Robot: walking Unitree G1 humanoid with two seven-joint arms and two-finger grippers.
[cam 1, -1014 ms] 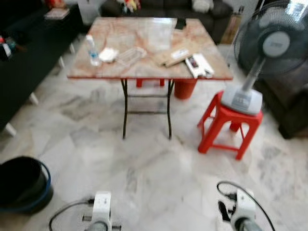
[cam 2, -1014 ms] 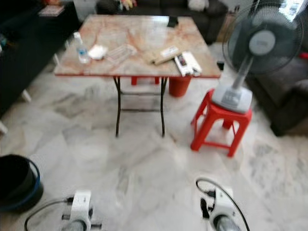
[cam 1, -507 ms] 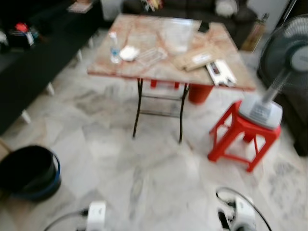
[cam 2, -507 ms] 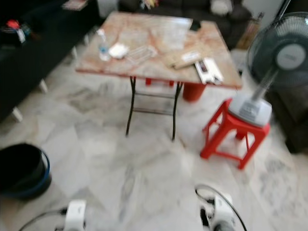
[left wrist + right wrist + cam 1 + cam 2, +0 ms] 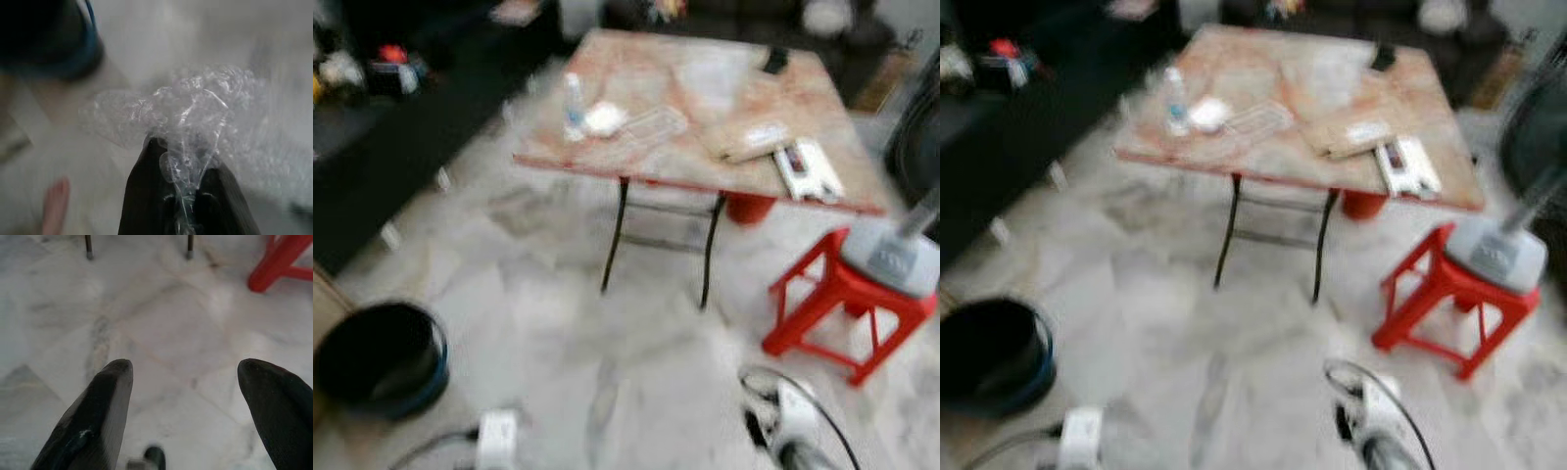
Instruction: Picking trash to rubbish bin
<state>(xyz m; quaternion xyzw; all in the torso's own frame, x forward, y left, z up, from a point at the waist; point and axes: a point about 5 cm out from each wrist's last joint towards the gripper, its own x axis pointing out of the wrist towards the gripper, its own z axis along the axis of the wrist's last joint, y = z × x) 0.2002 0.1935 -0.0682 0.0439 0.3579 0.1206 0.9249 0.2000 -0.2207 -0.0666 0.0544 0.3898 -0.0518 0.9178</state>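
Note:
My left gripper [image 5: 183, 196] is shut on a crumpled clear plastic wrapper [image 5: 195, 122], which bulges out past its black fingers. The black rubbish bin [image 5: 377, 357] with a blue rim stands on the floor at my near left, and its dark edge [image 5: 49, 39] lies beyond the wrapper in the left wrist view. My right gripper [image 5: 186, 406] is open over bare marble floor, holding nothing. On the folding table [image 5: 636, 162] lie a small water bottle [image 5: 573, 103], a white wad [image 5: 604, 118] and a clear plastic tray [image 5: 651, 125].
A red stool [image 5: 847, 308] carrying a standing fan's base [image 5: 901, 259] is at the right. A low black cabinet [image 5: 401, 127] runs along the left. A person's bare foot [image 5: 54, 205] rests on the floor near the bin. Pale marble floor [image 5: 607, 362] lies ahead.
The whole scene has slid to the right in both eye views, so my head has turned left; the bin now sits further in from the left edge.

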